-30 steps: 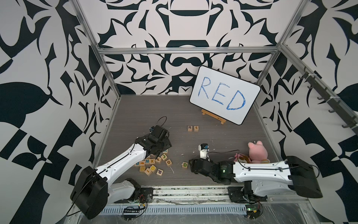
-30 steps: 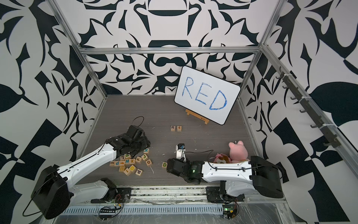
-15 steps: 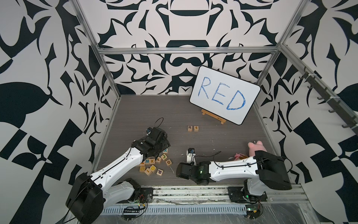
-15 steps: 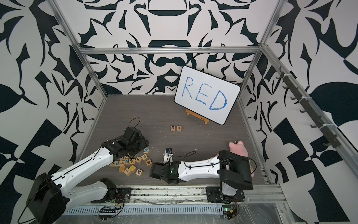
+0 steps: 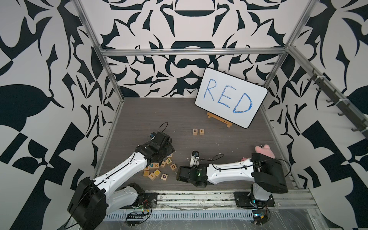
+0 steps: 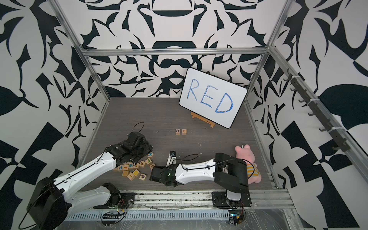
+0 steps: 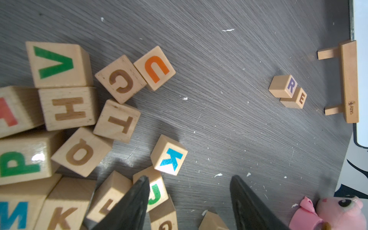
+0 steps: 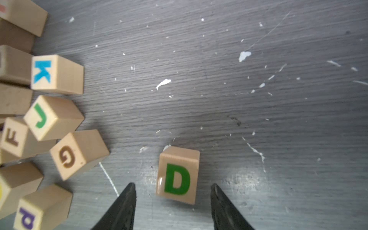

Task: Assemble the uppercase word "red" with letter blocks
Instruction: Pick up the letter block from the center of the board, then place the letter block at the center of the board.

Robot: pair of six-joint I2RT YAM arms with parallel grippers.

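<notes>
The R block (image 5: 195, 131) and the E block (image 5: 201, 131) stand side by side mid-table, below the whiteboard; the left wrist view shows R (image 7: 283, 86) and E (image 7: 294, 99) too. The green D block (image 8: 177, 175) lies flat on the table between the fingers of my right gripper (image 8: 172, 188), which is open, with a gap on each side of the block. In both top views the right gripper (image 5: 182, 173) hides the D. My left gripper (image 7: 189, 179) is open and holds nothing. It hovers over the far edge of the loose letter blocks (image 5: 157, 169), one finger (image 7: 137, 199) above the J block (image 7: 156, 194).
A whiteboard (image 5: 229, 97) with "RED" in blue leans on a small wooden easel (image 5: 219, 119) at the back right. A pink plush toy (image 5: 263, 151) lies behind the right arm's elbow. A lowercase d block (image 8: 39, 209) and a G block (image 8: 77, 154) lie near the right gripper.
My right arm has swung left and its gripper now covers the D block in the top views. The left gripper has drawn back a little over the pile.
</notes>
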